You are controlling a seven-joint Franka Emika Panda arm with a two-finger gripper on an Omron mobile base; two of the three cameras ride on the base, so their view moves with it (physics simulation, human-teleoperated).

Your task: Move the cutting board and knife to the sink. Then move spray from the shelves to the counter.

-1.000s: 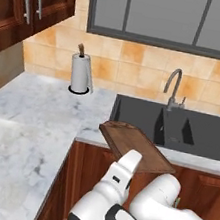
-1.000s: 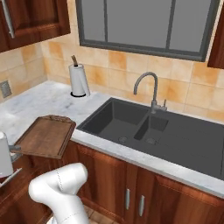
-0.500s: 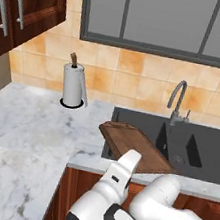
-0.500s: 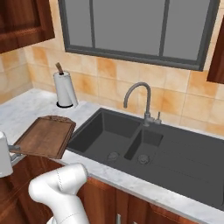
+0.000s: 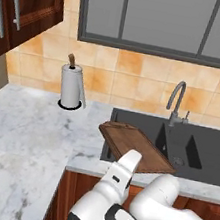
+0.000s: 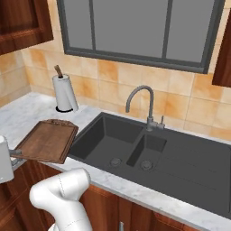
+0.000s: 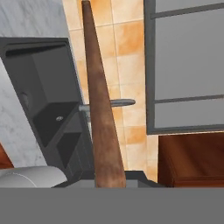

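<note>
Cutting board (image 6: 47,140) pinched edge-on in pincer (image 6: 17,154), raised beside sink (image 6: 149,155)

Tool (image 7: 109,181) tips behind cutting board (image 7: 101,127)

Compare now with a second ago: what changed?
The base drove toward the counter, so both base views shifted and the sink sits more centred. The hand stays shut on the cutting board, carried tilted and not let go. The paper towel roll did not move.
</note>
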